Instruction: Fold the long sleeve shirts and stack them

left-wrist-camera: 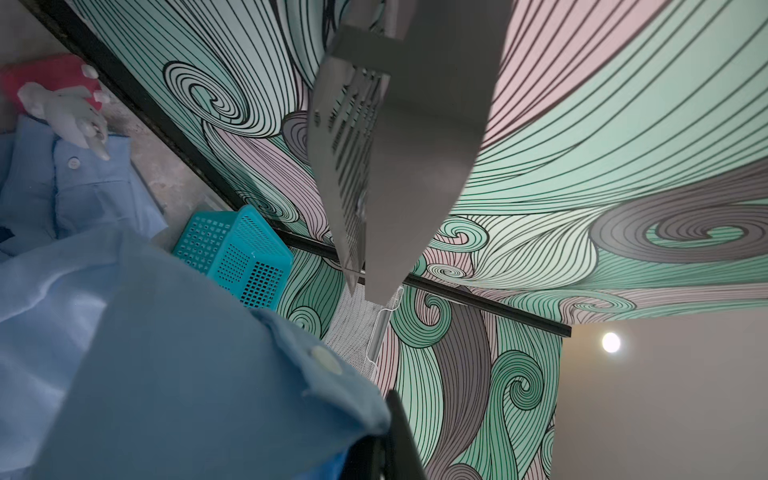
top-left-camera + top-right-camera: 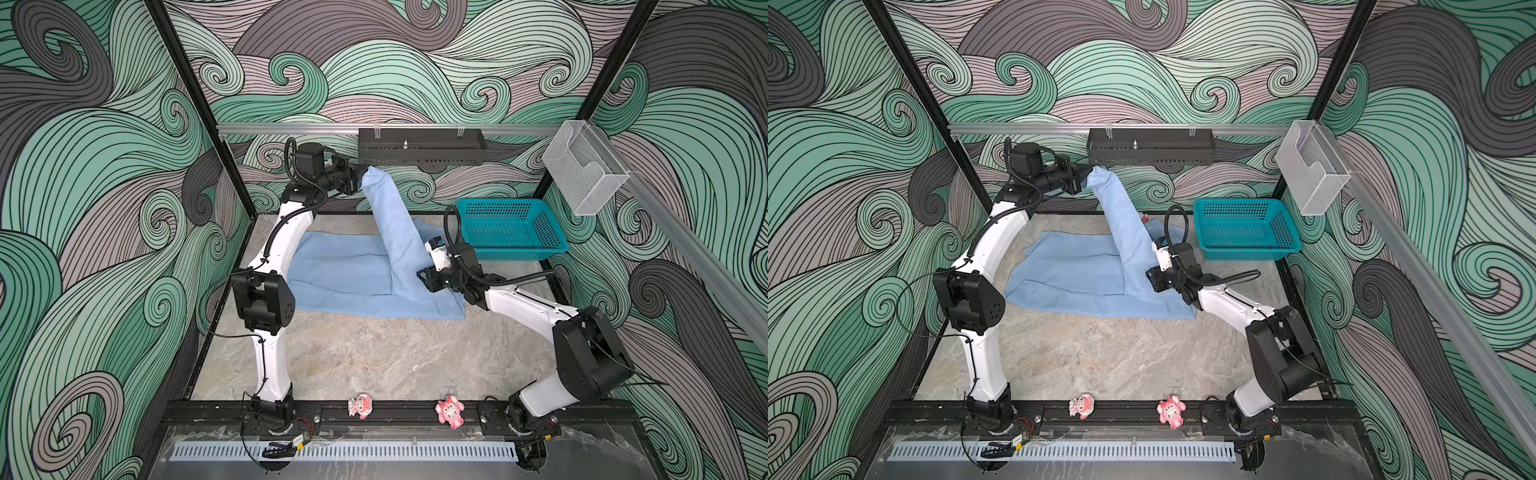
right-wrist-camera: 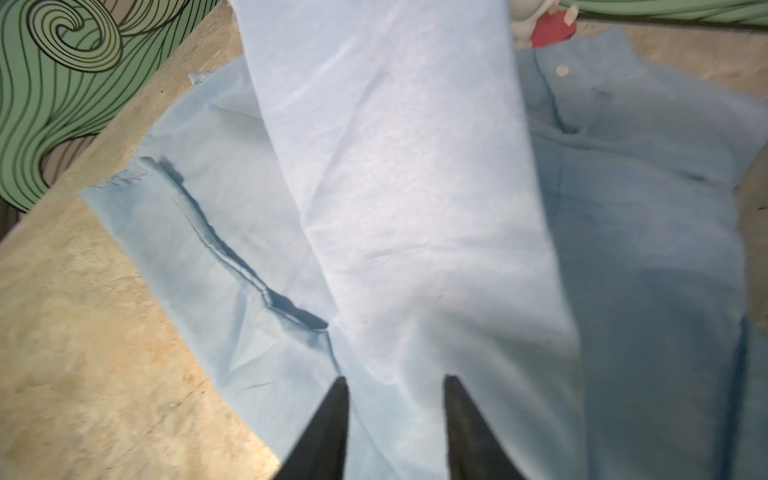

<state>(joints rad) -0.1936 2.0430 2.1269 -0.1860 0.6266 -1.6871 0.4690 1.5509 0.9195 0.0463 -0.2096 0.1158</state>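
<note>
The light blue button-up shirt [image 2: 345, 270] of thin cloth lies spread across the far half of the marble-patterned tabletop [image 2: 353, 361], collar toward the right. One long sleeve [image 2: 388, 216] rises from the shirt's right side in a taut band, up and to the left. My left gripper [image 2: 360, 179] is clenched on that sleeve's buttoned cuff [image 1: 324, 357], high above the far edge, near the left end of the black perforated metal tray [image 2: 419, 146] hung on the back rail. My right gripper [image 3: 395, 380] sits low at the shirt's right side, by the foot of the sleeve. Its two dark fingers are parted, with cloth beneath them and nothing pinched that I can see. A small red-and-white figurine [image 1: 62, 104] stands by the other sleeve's cuff. The teal perforated plastic basket [image 2: 509, 228] occupies the far right corner, and two pink toy figures [image 2: 449, 410] rest on the black rail along the near edge.
</note>
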